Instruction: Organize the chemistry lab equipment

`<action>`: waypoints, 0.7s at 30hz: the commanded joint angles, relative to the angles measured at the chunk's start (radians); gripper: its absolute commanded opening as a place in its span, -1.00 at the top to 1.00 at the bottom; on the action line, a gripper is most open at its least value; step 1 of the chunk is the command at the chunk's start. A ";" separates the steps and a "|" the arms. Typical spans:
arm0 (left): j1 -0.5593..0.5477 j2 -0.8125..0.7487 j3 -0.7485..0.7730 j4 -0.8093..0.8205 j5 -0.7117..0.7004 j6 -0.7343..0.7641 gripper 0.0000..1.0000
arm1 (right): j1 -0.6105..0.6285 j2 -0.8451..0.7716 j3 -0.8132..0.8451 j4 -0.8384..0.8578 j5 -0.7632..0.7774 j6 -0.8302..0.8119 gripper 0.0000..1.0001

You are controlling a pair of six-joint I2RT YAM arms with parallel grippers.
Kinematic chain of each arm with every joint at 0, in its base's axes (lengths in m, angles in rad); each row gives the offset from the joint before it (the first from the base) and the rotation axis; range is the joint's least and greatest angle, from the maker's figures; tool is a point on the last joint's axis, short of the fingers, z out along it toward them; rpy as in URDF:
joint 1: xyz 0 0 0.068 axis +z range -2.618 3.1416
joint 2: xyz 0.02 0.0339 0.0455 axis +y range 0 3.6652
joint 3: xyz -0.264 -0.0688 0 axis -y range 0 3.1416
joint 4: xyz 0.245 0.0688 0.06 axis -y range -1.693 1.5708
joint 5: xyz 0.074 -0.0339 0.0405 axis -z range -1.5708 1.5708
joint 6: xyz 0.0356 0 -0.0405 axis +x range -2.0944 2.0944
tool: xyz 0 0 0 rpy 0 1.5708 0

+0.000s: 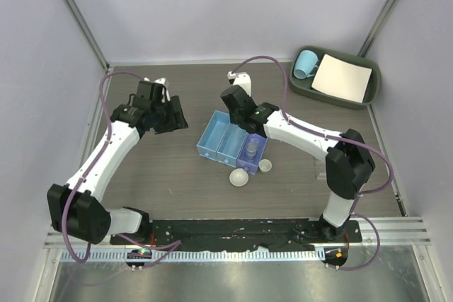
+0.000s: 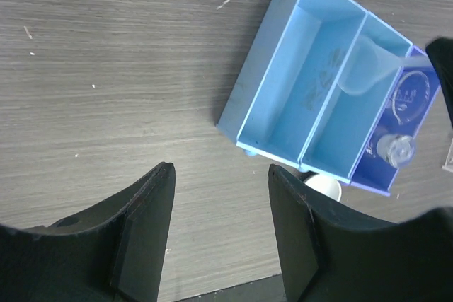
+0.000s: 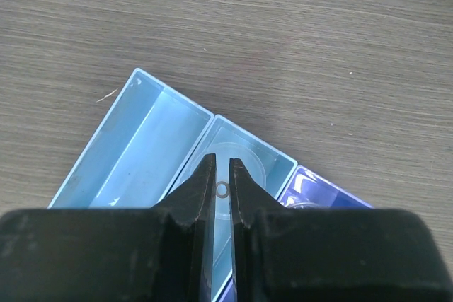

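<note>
A blue three-compartment organizer box sits mid-table. My right gripper hangs over its middle compartment, shut on the stem of a clear funnel with the wide mouth down; the funnel also shows in the left wrist view. A small clear beaker stands in the dark-blue end compartment. Two white round dishes lie on the table just in front of the box. My left gripper is open and empty, left of the box. No blue-capped tubes are in view.
A green tray at the back right holds a light-blue mug and a white paper sheet. A faint clear plastic item stands beside the right arm. Grey walls close in on both sides.
</note>
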 commanded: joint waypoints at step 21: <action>0.006 -0.254 -0.223 0.079 0.159 0.081 -0.22 | 0.018 -0.045 -0.179 0.195 0.021 0.027 -0.04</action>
